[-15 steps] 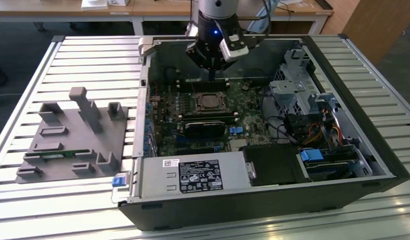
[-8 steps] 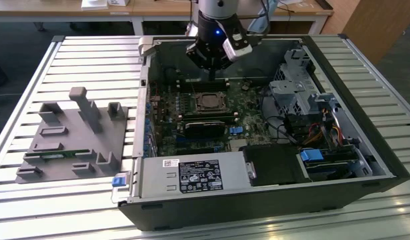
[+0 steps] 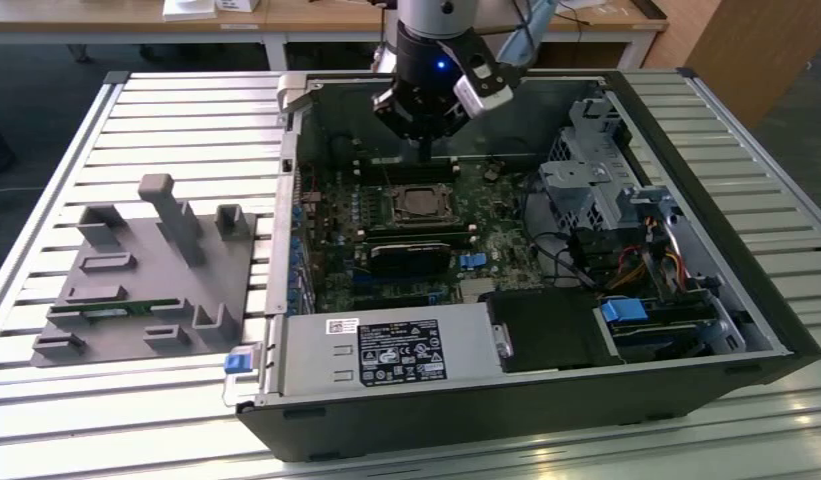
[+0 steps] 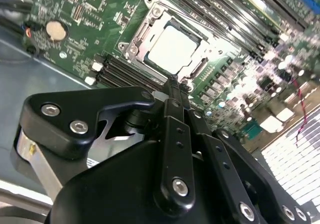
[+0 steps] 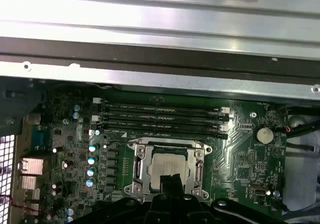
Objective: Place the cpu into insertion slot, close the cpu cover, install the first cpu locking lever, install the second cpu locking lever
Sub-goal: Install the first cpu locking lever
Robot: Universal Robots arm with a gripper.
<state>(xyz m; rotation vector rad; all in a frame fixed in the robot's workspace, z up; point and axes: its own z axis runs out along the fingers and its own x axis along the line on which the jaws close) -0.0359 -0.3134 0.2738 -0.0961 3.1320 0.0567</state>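
Gripper (image 4: 172, 84) — fingers (image 4: 176, 109) together — at edge of cpu cover (image 5: 141, 170), cpu (image 4: 172, 49) within

Arm (image 3: 434, 45) upright; hand (image 3: 424, 152) pointing straight down, fingers (image 4: 174, 93) pressed together at tip.

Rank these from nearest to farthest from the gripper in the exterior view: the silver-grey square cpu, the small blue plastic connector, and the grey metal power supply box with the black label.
1. The silver-grey square cpu, in its socket right by the gripper.
2. The small blue plastic connector, mid-board, slightly toward the exterior view's right.
3. The grey metal power supply box, at the case's near edge.
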